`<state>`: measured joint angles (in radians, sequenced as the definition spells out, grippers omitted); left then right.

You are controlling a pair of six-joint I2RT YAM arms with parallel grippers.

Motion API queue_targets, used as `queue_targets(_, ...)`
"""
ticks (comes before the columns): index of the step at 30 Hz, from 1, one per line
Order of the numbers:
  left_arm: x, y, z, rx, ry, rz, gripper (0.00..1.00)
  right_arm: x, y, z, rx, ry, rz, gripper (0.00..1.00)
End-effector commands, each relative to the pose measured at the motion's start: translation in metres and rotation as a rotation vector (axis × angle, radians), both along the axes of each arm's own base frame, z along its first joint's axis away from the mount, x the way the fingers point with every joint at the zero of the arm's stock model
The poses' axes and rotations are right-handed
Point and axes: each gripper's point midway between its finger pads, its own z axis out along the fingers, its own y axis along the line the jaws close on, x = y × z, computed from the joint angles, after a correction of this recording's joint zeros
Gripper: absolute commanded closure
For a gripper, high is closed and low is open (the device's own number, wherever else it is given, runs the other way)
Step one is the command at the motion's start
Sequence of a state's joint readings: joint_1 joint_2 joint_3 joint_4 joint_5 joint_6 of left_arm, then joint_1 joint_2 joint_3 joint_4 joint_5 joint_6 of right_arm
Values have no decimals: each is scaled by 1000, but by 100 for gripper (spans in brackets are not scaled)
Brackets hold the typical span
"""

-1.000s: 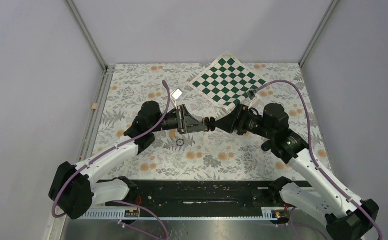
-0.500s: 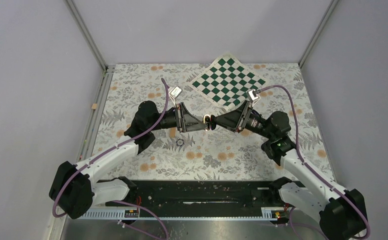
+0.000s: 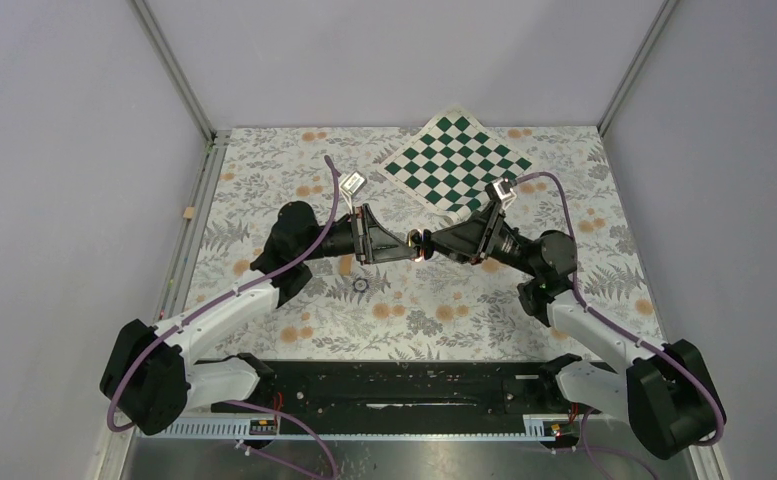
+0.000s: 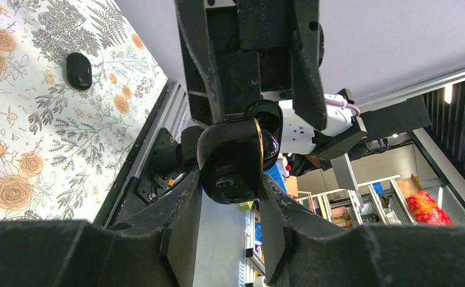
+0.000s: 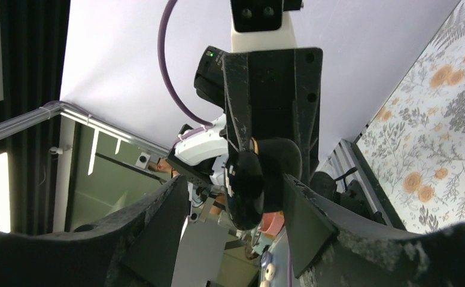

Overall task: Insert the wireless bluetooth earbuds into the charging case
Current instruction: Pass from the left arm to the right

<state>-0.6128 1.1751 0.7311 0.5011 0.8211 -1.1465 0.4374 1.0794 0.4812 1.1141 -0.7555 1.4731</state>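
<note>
My left gripper (image 4: 231, 179) is shut on the charging case (image 4: 230, 161), a glossy black rounded shell with a thin gold rim, held in the air above the table. From the opposite side my right gripper (image 5: 236, 191) straddles the same case (image 5: 246, 190), open, with gaps between its fingers and the shell. In the top view the two grippers meet tip to tip at the case (image 3: 416, 243) over the middle of the table. One small black oval object (image 4: 79, 70) lies on the floral cloth. I cannot see inside the case.
A green and white chequered mat (image 3: 454, 165) lies at the back right. A small dark ring (image 3: 360, 284) sits on the floral cloth (image 3: 264, 180) below the left wrist. A small tan strip (image 3: 188, 212) rests by the left rail.
The right arm has drawn its elbow in and rolled its wrist, its fingers closer around the case. The left arm and the case have barely moved.
</note>
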Motion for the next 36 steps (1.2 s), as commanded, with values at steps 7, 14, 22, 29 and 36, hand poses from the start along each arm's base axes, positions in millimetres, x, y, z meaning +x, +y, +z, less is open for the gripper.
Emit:
queue_targets(7,-1,0,28,-65,-92,-14,100,-19,-2,11,33,-101,78,39)
queue_targets(14,0,0,27,-65,-90,-13,100,-20,0,12,36,-101,107,47)
queue_targets(22,0,0,26,-64,-88,-11,100,-17,4,10,26,-91,117,43)
queue_targets(29,1,-1,24,-61,-80,-15,100,-13,7,12,12,-101,115,46)
queue_targets(36,0,-1,25,-64,-82,-18,100,-11,10,9,6,-89,125,53)
